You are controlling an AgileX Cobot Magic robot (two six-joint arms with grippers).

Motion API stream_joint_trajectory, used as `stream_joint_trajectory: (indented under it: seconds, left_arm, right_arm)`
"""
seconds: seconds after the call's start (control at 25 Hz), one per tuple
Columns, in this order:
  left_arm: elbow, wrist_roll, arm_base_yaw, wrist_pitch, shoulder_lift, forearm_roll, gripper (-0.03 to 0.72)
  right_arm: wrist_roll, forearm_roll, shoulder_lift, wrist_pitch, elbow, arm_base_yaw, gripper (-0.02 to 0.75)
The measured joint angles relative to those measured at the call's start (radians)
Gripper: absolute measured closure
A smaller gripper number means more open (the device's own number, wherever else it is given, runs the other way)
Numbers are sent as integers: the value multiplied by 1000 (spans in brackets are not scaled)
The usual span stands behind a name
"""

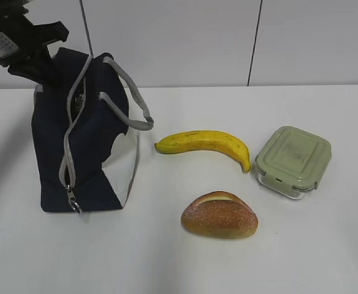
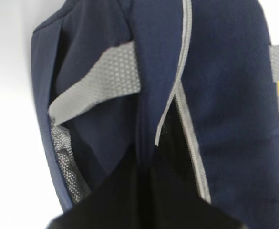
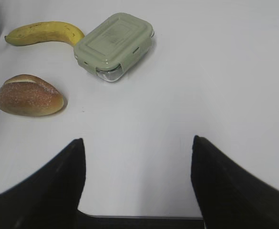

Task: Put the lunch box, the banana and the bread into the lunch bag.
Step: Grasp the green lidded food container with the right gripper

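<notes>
Navy fabric of the lunch bag (image 1: pixel 87 135) is pinched at its top rear edge by the left gripper (image 2: pixel 144 167), jaws pressed together. A thin grip there could slip, or tip the bag toward the banana (image 1: pixel 206 144) just beside it. Beyond the banana sits the lunch box (image 1: pixel 293 160), with the bread (image 1: pixel 219 215) nearer the camera. The right gripper (image 3: pixel 137 183) hangs spread and empty, well away from the bag.

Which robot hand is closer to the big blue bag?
Left. The left gripper is right at the top of the lunch bag, fingers shut on its fabric. The right gripper hangs open over bare table, past the bread.
</notes>
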State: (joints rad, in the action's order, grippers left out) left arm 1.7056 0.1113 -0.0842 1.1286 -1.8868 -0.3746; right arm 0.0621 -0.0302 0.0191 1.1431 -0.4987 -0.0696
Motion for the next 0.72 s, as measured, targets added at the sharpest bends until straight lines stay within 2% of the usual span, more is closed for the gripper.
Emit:
stream_joint_trajectory:
  seconds: [0.72]
  left_arm:
    - [0,0,0,46,0,-50,691]
  right_arm:
    - [0,0,0,0,0,0,227]
